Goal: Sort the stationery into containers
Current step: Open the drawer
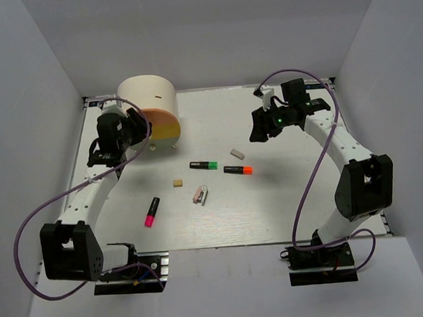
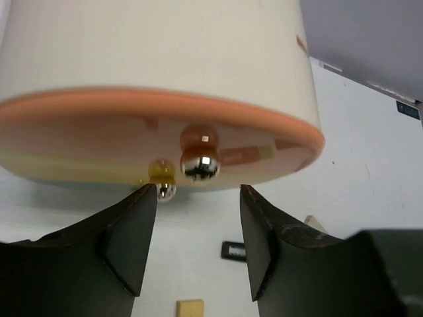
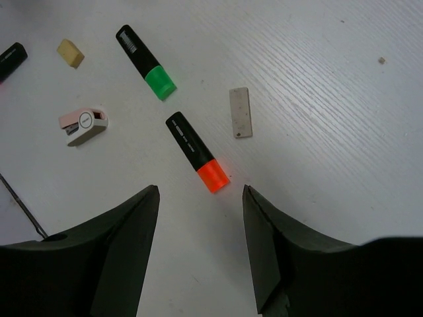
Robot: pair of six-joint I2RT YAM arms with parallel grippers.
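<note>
The cream cylindrical container (image 1: 148, 98) stands at the back left, its orange tier (image 1: 163, 125) facing the table's middle. My left gripper (image 1: 134, 129) hovers right in front of it, open; two shiny knobs (image 2: 199, 164) sit just beyond its fingertips (image 2: 135, 224), and nothing is between the jaws. My right gripper (image 3: 200, 191) is open above the table, empty, with the orange-capped marker (image 3: 197, 152) just ahead of it. Loose mid-table lie the green-capped marker (image 1: 205, 165), pink-capped marker (image 1: 152, 212), grey eraser (image 1: 237, 154), tan eraser (image 1: 177, 182) and pinkish mini stapler.
White walls close in the table on the left, back and right. Purple cables loop from both arms. A yellow tier (image 1: 162, 142) shows under the orange one at the container's base.
</note>
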